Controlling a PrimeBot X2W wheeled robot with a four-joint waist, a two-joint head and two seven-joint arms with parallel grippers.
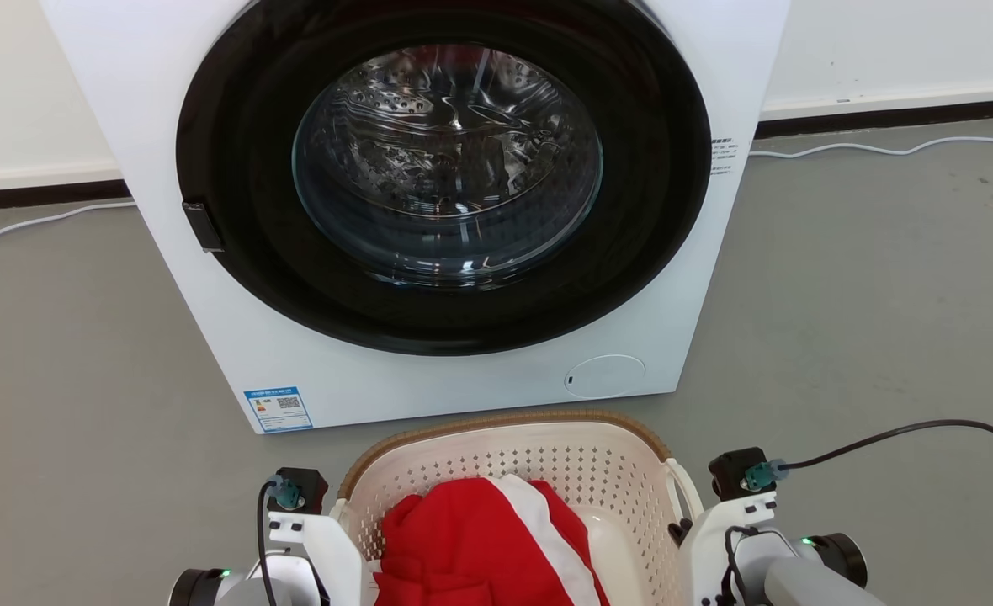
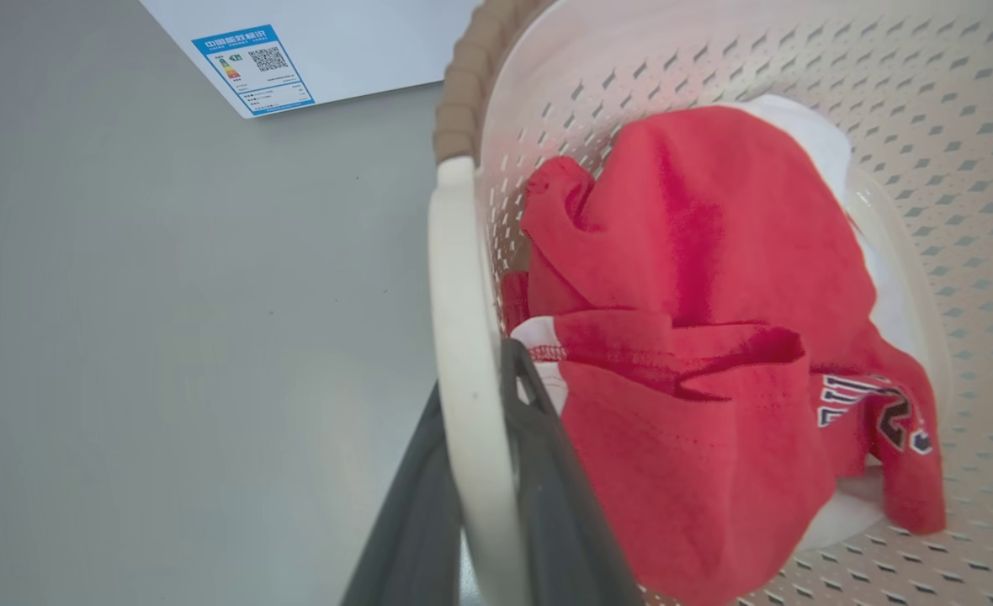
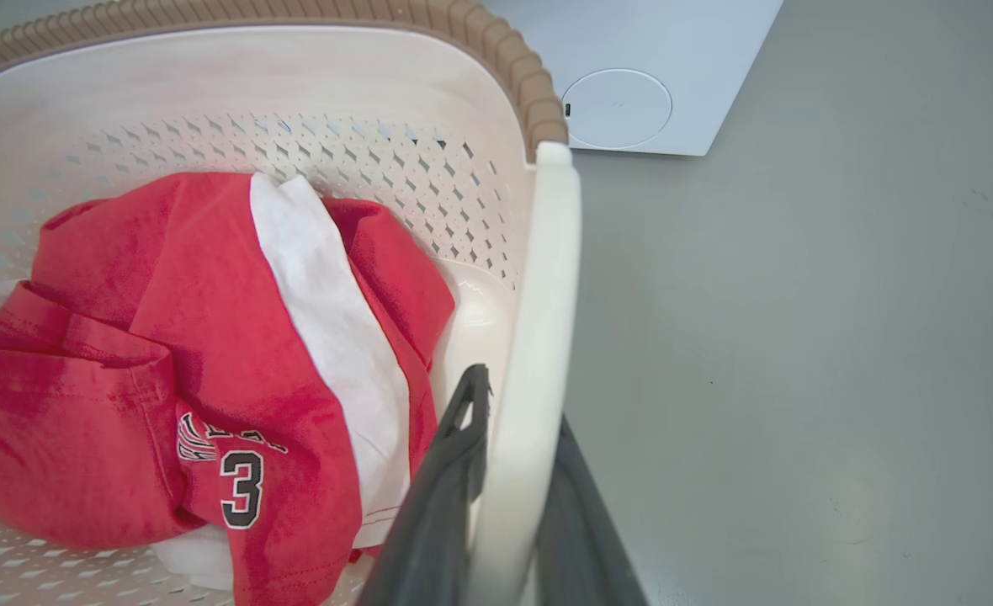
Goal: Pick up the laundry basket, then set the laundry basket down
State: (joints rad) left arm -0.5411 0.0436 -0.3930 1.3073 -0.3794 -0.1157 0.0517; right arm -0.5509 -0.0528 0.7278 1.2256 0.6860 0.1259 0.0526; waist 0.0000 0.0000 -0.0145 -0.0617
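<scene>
Lettering on the blue-bordered paper label (image 2: pixel 252 69), stuck at a lower front corner of the white front-loading washer (image 1: pixel 463 379), reads 中国能效标识 over a QR code; the finer print is too small for us to read. Just in front of the washer we see the cream-white perforated plastic laundry basket (image 1: pixel 564 471), rounded-rectangular, its wall pierced with small diamond holes under a brown woven-look rim (image 3: pixel 496 42). In it lies a crumpled red cloth jersey (image 3: pixel 168 337) with a broad white stripe and a black, white-edged "3"; the letters above the number are folded out of reading. The left gripper (image 2: pixel 471 379) presses its dark fingers on either side of one smooth white loop handle (image 2: pixel 454 278), and the right gripper (image 3: pixel 520 396) pinches the opposite handle (image 3: pixel 547 278) likewise. We cannot tell whether the basket touches the smooth grey floor (image 1: pixel 867 295) before the washer. The washer's round door (image 1: pixel 236 168) is a glossy black ring around clear glass.
</scene>
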